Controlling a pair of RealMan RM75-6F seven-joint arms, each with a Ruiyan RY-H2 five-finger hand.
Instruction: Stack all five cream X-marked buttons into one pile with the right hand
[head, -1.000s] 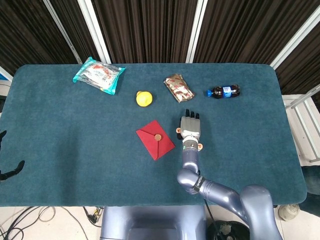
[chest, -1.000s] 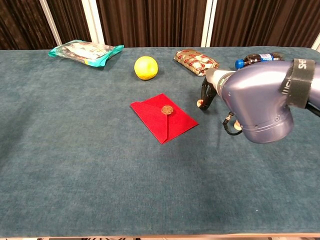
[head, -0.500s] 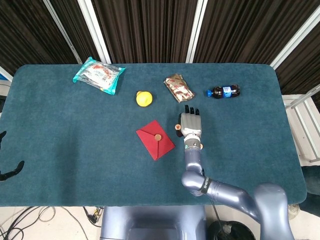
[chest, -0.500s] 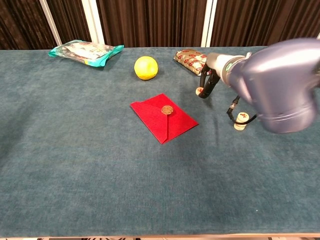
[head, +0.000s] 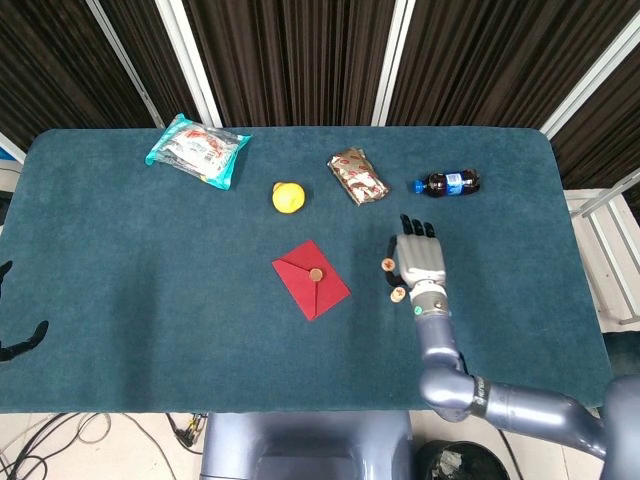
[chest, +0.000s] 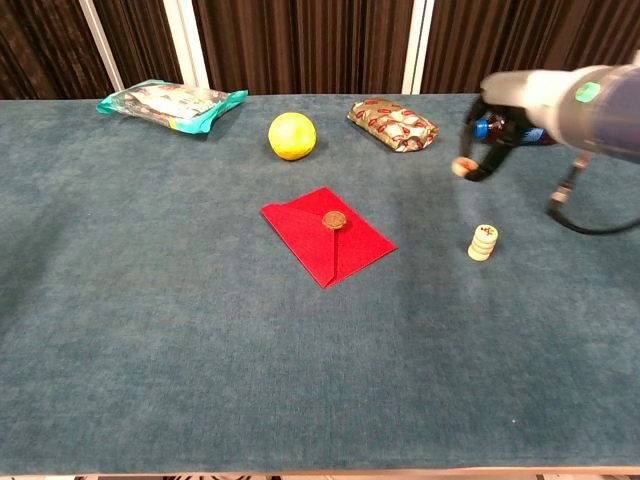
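A short pile of cream X-marked buttons (chest: 484, 241) stands on the teal cloth to the right of the red envelope; in the head view this pile (head: 397, 293) sits just left of my right wrist. My right hand (head: 418, 258) hovers above and slightly behind the pile, fingers pointing to the far edge. It pinches one cream button (chest: 463, 166) at its thumb side, held off the cloth, and the same button (head: 388, 265) shows in the head view. Only dark fingertips of my left hand (head: 22, 342) show at the table's left edge, spread apart and holding nothing.
A red envelope (head: 311, 278) with a brass clasp lies mid-table. Behind it are a yellow lemon (head: 288, 196), a brown snack packet (head: 357, 175), a small cola bottle (head: 449, 183) and a teal snack bag (head: 198, 149). The table (head: 140, 300) is covered in teal cloth.
My right hand has moved right, away from the envelope, carrying a button. The forearm no longer blocks the chest view, so the pile now shows.
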